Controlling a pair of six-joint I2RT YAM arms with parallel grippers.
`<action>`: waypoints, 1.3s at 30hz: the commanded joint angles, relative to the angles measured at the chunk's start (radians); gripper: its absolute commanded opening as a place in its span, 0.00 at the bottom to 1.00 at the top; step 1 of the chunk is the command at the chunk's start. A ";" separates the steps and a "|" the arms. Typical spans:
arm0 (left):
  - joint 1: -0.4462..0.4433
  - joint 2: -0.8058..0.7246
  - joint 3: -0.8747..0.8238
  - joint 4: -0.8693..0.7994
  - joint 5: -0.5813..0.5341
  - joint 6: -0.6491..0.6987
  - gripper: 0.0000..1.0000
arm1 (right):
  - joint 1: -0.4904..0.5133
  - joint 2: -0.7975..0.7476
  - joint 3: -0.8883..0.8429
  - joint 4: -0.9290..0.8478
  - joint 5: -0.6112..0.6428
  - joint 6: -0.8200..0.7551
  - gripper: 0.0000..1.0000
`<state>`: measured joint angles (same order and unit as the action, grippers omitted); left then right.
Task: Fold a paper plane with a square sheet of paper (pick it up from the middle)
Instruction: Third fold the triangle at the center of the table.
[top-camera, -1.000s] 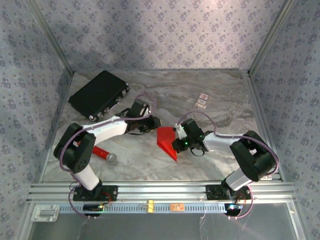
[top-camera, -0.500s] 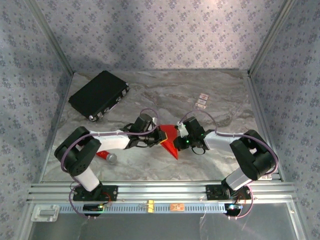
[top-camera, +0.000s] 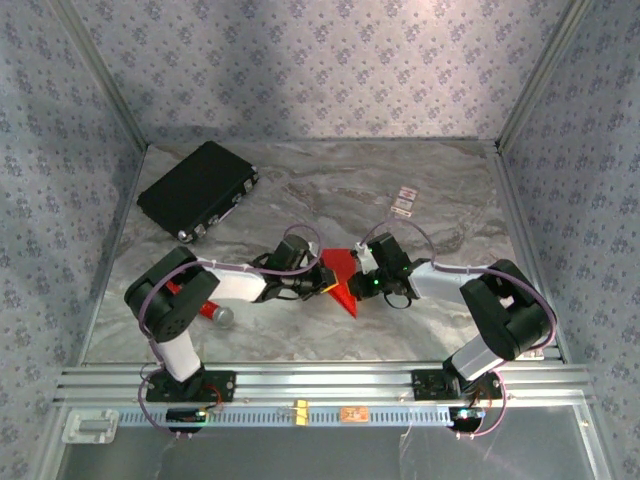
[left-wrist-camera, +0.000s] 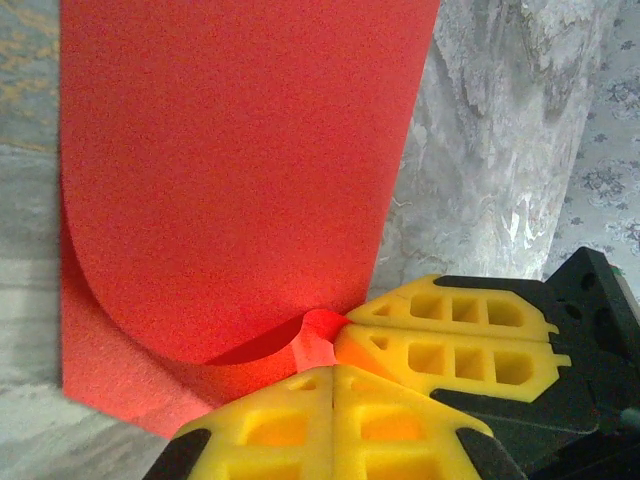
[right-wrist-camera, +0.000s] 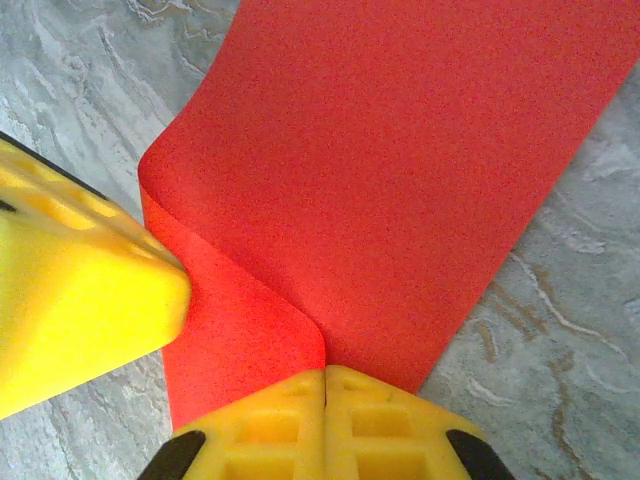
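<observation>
Bench (top-camera: 450, 180): paper (top-camera: 338, 268) is found at its middle, curled over on itself, with the long axis run far-to-near between the arms. Left tool (top-camera: 324, 281) and right tool (top-camera: 360, 284) are both clamped on the curled edge, tips almost met; neither is judged nearer.

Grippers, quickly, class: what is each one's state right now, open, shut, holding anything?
Left gripper: fingers shut, pinching the curled corner of the red sheet of paper.
Right gripper: fingers shut on the same sheet's curled edge.
</observation>
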<state>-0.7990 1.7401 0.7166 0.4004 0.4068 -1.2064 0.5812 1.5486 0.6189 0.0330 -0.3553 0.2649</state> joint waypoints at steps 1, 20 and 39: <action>-0.005 0.015 -0.005 0.054 0.018 -0.004 0.05 | -0.011 0.021 -0.005 -0.044 0.018 -0.015 0.00; -0.006 0.049 0.003 0.030 0.021 0.024 0.07 | -0.016 0.025 -0.011 -0.033 0.015 -0.013 0.00; -0.032 -0.014 0.085 -0.090 0.004 0.079 0.10 | -0.017 0.027 -0.007 -0.036 0.013 -0.013 0.00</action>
<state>-0.8261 1.7359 0.7837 0.3157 0.4007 -1.1446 0.5716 1.5517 0.6189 0.0357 -0.3630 0.2653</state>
